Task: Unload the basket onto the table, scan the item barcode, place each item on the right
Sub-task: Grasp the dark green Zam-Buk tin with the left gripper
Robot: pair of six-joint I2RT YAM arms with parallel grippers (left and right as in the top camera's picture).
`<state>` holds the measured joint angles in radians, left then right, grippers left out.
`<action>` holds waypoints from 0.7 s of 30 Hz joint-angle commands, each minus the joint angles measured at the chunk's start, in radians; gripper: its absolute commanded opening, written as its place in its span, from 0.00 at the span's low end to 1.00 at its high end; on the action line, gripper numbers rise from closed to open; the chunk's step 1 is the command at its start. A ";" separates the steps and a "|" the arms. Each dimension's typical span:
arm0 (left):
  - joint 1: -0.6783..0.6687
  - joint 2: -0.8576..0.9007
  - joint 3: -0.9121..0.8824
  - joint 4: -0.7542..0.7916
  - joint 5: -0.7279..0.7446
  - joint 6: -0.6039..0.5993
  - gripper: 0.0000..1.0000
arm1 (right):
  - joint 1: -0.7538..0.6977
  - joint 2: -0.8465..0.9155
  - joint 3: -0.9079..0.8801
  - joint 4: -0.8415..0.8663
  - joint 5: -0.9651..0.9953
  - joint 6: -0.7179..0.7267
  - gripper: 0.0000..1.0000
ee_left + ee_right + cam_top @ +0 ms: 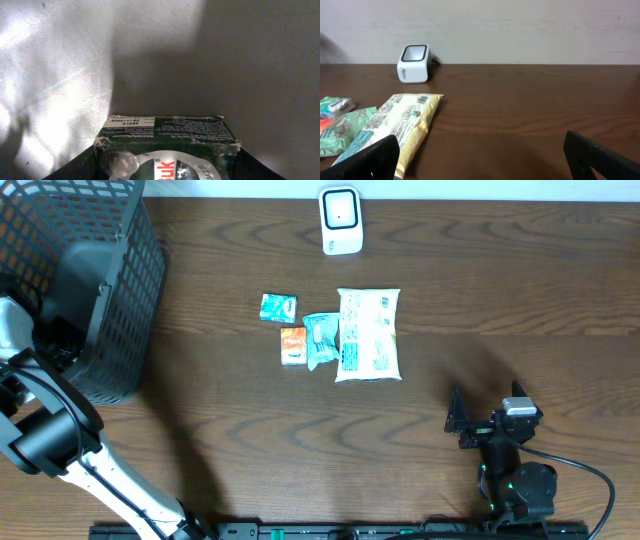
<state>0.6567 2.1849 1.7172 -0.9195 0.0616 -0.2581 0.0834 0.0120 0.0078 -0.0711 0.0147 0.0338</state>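
In the left wrist view a dark green box (167, 131) with small white print and a silver label fills the space between my left gripper's (167, 162) dark fingers (82, 167), which press on both its sides. Pale basket floor lies behind it. From overhead the left arm reaches into the black mesh basket (110, 270), and its gripper is hidden there. The white barcode scanner (340, 221) (413, 63) stands at the table's far edge. My right gripper (487, 405) (480, 150) is held up at the front right, open, with nothing between its fingers.
Mid-table lie a teal packet (279, 307), an orange box (293, 345), a light green pouch (321, 340) and a large yellow-white bag (368, 335) (395, 125). The basket takes up the table's far left corner.
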 commanded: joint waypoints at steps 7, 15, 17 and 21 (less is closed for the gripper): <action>0.001 -0.070 0.031 -0.015 0.142 -0.032 0.45 | -0.003 -0.006 -0.002 -0.003 0.001 0.010 0.99; 0.001 -0.247 0.043 0.057 0.241 -0.129 0.45 | -0.003 -0.006 -0.002 -0.003 0.002 0.010 0.99; 0.001 -0.304 0.043 0.101 0.304 -0.171 0.45 | -0.003 -0.006 -0.002 -0.003 0.001 0.010 0.99; 0.000 -0.426 0.043 0.190 0.412 -0.254 0.45 | -0.003 -0.006 -0.002 -0.003 0.002 0.010 0.99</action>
<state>0.6567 1.8503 1.7245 -0.7601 0.3431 -0.4259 0.0834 0.0120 0.0078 -0.0715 0.0147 0.0338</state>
